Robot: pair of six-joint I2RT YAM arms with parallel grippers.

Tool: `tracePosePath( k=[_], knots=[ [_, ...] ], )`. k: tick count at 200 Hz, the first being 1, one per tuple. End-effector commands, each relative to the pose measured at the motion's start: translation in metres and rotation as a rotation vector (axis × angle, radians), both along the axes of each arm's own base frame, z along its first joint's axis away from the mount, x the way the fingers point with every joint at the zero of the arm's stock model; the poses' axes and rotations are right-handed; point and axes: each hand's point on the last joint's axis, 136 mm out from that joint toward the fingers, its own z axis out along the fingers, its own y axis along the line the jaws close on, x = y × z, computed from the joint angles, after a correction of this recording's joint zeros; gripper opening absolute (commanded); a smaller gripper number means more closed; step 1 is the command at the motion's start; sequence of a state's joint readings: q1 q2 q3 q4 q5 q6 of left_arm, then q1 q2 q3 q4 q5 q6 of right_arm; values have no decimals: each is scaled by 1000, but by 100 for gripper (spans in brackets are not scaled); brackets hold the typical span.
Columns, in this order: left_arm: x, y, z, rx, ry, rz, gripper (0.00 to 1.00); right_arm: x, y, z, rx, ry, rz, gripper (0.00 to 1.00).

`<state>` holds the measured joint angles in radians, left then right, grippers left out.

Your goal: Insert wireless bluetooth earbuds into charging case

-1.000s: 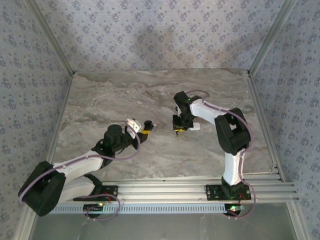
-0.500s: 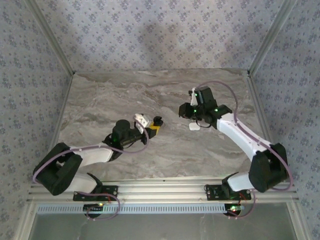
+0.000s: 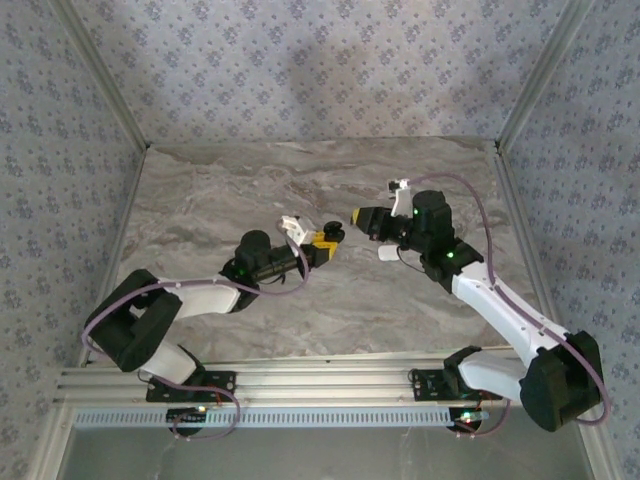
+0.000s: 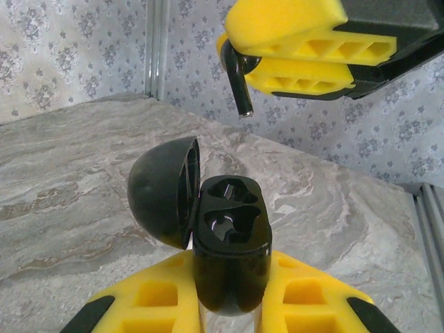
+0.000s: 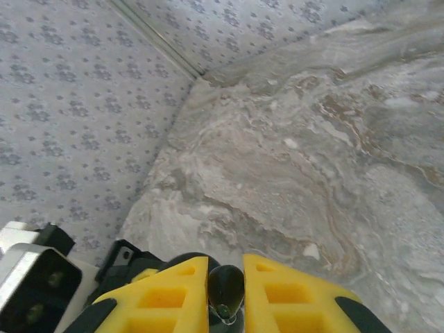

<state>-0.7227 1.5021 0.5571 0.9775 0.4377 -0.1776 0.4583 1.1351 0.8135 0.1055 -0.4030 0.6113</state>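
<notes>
- Jaws of the left gripper (image 4: 232,291) clench the open black charging case (image 4: 229,236).
- Right gripper (image 5: 225,281) pinches one black earbud (image 4: 238,82) near its mouth, not touching.
- Earbud seems light, glossy and slippery; grip the body, stem free.

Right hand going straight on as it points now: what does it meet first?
Probably the open charging case clamped in the left hand, which faces it. The black earbud that the right hand grips would touch first; whether its stem lines up with a socket is unclear.
</notes>
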Motion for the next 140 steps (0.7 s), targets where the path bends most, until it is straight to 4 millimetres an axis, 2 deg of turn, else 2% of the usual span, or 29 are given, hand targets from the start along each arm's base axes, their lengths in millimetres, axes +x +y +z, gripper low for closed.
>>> tracePosePath(
  k=[1,140],
  knots=[
    [-1,-9,30,-87,-40,-34,12,-8,8,23,62,-82,48,18],
    [-2,-10,46,-121,-57,-25,12,-18,24,12,48,-72,104,18]
  ],
)
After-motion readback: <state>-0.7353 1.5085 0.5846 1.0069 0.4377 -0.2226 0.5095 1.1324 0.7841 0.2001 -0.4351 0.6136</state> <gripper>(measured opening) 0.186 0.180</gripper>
